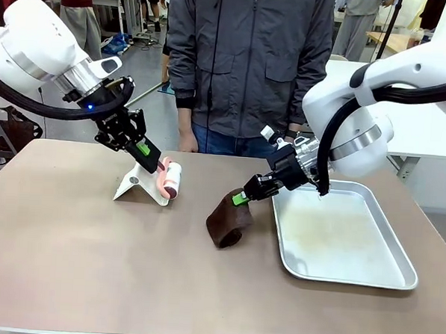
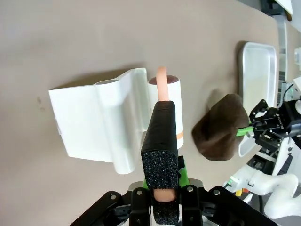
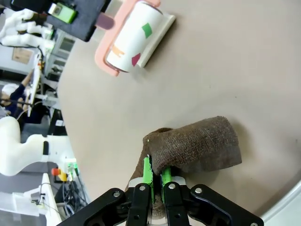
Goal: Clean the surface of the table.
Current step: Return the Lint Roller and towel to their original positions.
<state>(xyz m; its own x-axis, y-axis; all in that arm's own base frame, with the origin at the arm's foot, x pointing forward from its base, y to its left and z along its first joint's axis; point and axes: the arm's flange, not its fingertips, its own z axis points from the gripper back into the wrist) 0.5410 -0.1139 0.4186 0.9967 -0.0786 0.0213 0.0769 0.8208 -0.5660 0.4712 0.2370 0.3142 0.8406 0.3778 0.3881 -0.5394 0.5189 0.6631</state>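
While the table (image 1: pixel 91 265) spreads brown across the whole near view, we see a person (image 1: pixel 247 63) standing at its far edge and a metal tray (image 1: pixel 352 272) lying on its right part. Our right gripper (image 1: pixel 241 197) is clenched on a brown cloth (image 1: pixel 227 221) just left of the tray. Farther left, our left gripper (image 1: pixel 154 162) grasps the pink handle of a lint roller (image 1: pixel 171 179) beside its white stand (image 1: pixel 138 186).
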